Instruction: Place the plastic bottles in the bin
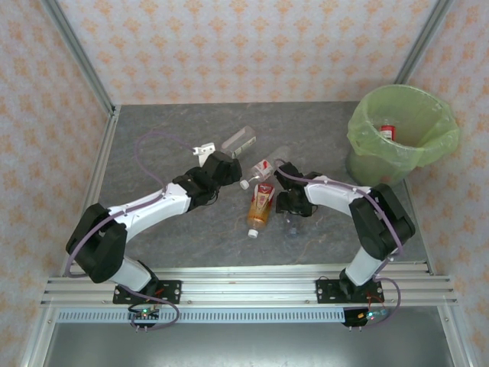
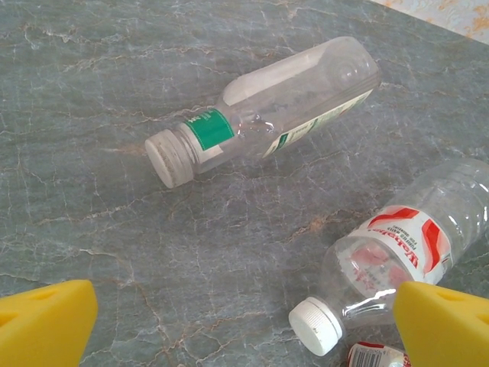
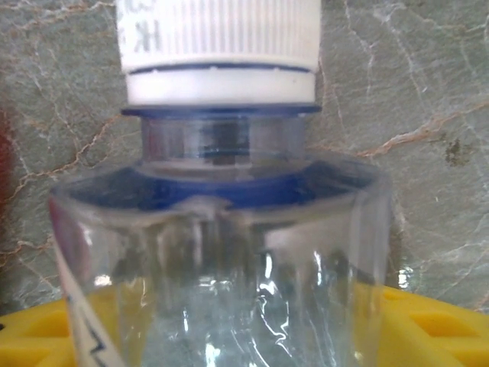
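What worries me most is the hold at my right gripper (image 3: 244, 329): the clear bottle (image 3: 229, 252) it straddles is smooth, round and light, and the yellow pads (image 3: 435, 321) sit on either side of its shoulder, close behind the white cap (image 3: 221, 46), not at mid-body. Squeezed there, I judge it could squirt forward out of the jaws, or hang nose-down and slip on the carry. From the wrist view I cannot tell whether the pads are pressing on the plastic or just flanking it, so I would not trust a lift yet. The second risk is crowding: in the top view the amber bottle (image 1: 260, 206) lies just beside that gripper, and a sideways nudge could send it rolling across the table (image 1: 168, 130). The bin (image 1: 367, 164) stands well apart at the far right corner, with one red can (image 1: 387, 131) already inside; a long swing with a poor hold, or a low approach, could clip the green bag (image 1: 359, 126) at the rim and drop the bottle outside. My left gripper (image 2: 244, 325) is wide open and holds nothing; it hangs above the table with the red-and-white-labelled bottle (image 2: 405, 245) lying near the finger on the right of its wrist view, and the green-labelled bottle (image 2: 267, 115) on its side further ahead, apart from both fingers. The two arms are close at the middle, so I would move one at a time
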Controlling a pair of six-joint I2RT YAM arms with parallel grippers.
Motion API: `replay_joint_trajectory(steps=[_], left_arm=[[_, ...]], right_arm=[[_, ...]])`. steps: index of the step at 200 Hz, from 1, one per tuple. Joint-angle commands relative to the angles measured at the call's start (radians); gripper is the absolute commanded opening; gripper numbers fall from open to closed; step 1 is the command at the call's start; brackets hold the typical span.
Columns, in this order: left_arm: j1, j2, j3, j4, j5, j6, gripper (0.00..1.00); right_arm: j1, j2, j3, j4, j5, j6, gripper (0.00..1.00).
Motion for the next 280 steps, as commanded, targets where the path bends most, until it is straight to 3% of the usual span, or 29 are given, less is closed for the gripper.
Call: replay_joint_trajectory(steps=[1,30,71,134,280], left_arm=[[0.006,0.008,0.027,-0.026,-0.014,-0.015,1.0],[0.006,0.005,0.02,-0.03,-0.021,-0.015,1.0],[0.006,0.007,0.019,-0.029,-0.022,-0.017,1.0],[0.006,0.008,0.017,-0.03,-0.028,-0.018,1.0],[0.006,0.008,0.019,-0.02,-0.021,-0.02,1.0]], right_arm=[[0.006,0.031,0.006,-0.014,0.051,0.014,0.7],[0.006,0.027,0.023,-0.051,0.102,0.015,0.69],[0.006,0.011,0.034,-0.035,0.084,0.013,0.58],[0.006,-0.05,0.032,-0.037,0.138,-0.005,0.52],[0.006,-0.233,0.023,-0.003,0.286,-0.037,0.49]])
